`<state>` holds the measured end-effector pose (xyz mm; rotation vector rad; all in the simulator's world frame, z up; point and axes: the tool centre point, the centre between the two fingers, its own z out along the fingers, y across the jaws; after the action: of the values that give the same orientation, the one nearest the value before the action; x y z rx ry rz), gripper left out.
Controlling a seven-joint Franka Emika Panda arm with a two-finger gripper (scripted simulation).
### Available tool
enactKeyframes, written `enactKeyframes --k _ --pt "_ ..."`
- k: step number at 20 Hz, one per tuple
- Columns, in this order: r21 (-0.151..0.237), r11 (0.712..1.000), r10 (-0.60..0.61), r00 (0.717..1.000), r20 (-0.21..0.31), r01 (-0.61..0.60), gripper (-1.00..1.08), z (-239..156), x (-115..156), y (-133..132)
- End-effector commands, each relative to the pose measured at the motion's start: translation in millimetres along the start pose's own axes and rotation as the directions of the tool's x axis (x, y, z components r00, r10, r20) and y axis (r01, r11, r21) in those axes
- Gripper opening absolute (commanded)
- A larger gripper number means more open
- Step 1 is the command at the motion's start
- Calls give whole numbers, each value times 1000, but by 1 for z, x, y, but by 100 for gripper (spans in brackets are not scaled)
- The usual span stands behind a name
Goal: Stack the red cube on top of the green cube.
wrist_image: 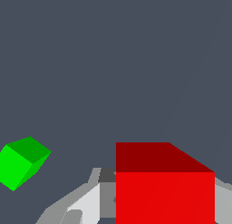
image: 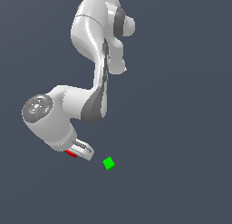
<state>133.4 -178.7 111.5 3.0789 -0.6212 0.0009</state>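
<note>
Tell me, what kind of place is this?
Probably a computer simulation, not a real room: a flat featureless grey ground, a smooth white robot arm, and a flat-shaded tiny bright green cube.

A plain, dark slate-blue desk is seen filling both views, with no edge, seam or marking shown. One green cube is seen resting on it, at about six o'clock from the centre of the exterior view, turned so that its corners point diagonally. In the wrist view the same green cube is shown tilted against the bare surface.
</note>
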Motion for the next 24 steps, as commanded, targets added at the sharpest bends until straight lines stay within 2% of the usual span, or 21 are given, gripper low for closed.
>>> enactKeyframes --k 1,13,17,22,23,24 --pt "1 1000 -2 1000 0 2 -100 6 -4 -20" --pt "1 1000 -2 1000 1 2 -100 43 -23 -122" --pt "1 1000 -2 1000 1 2 -100 48 -25 -138" --pt "1 1000 -2 1000 1 2 -100 50 -26 -143" --pt "1 1000 -2 1000 1 2 100 50 -26 -143" --pt "1 1000 -2 1000 1 2 100 50 -26 -143"
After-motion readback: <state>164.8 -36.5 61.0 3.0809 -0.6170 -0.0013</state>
